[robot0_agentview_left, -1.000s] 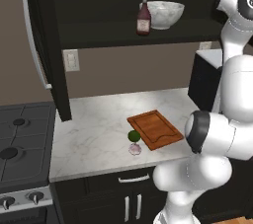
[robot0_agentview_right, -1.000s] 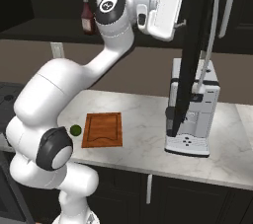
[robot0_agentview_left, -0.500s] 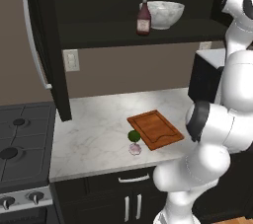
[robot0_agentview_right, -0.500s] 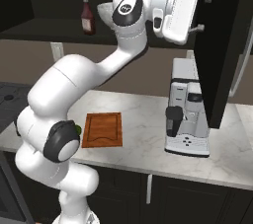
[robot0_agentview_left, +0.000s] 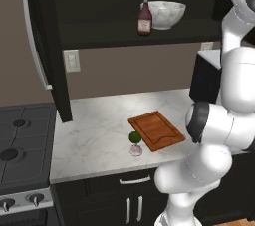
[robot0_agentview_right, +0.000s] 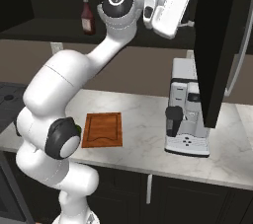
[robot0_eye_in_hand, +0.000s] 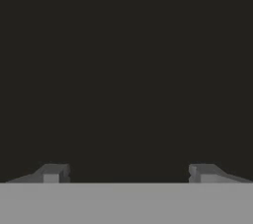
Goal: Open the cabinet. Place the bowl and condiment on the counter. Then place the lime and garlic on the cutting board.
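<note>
cabinet (robot0_agentview_left: 45,46) doors ajar | counter (robot0_agentview_left: 99,130) marble, stove (robot0_agentview_left: 20,145) alongside | end effector (robot0_eye_in_hand: 128,172) spread wide

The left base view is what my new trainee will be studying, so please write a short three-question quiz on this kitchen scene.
1. True or false: the lime lies on the cutting board.
2. Which two things stand on the open cabinet's shelf?
A. bowl and condiment
B. lime and garlic
C. bowl and lime
3. Fill in: in the hand view, the gripper's fingers stand wide ____.

Key:
1. False: it sits on the counter beside the board's left corner, with the garlic just in front of it.
2. A
3. apart, with nothing between them
</note>
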### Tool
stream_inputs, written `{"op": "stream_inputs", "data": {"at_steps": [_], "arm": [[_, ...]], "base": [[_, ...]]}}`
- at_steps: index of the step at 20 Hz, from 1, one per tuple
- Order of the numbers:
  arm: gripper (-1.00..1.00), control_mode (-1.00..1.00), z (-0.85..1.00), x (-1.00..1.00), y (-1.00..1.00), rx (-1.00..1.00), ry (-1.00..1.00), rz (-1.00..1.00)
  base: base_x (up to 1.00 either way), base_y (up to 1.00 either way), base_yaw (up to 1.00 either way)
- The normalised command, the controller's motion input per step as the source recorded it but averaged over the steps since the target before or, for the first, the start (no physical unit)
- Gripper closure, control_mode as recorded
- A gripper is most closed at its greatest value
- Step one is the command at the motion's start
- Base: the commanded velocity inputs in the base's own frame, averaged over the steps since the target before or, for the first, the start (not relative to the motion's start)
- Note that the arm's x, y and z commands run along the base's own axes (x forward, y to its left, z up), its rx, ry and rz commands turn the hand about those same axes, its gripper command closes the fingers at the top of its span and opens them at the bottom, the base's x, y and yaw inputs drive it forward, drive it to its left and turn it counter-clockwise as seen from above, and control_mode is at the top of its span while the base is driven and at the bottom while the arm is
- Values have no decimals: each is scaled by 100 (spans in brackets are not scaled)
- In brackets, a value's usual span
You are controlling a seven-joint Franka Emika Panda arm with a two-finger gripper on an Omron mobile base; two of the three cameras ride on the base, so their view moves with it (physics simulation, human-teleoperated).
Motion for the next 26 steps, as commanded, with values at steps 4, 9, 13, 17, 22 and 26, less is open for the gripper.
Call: {"op": "stream_inputs", "data": {"at_steps": [4, 9, 13, 17, 22, 26], "arm": [[-100, -100, 0, -51, 58, 8, 0, 8], [-100, -100, 0, -39, 62, 8, 7, 14], [-100, -100, -8, -17, 70, 11, 17, 21], [-100, -100, -13, -14, 67, 13, 17, 24], [-100, -100, -13, -22, 58, 15, 13, 25], [-100, -100, -10, -19, 46, 16, 10, 30]], "base": [[0, 0, 0], [0, 0, 0], [0, 0, 0], [0, 0, 0], [0, 0, 0], [0, 0, 0]]}}
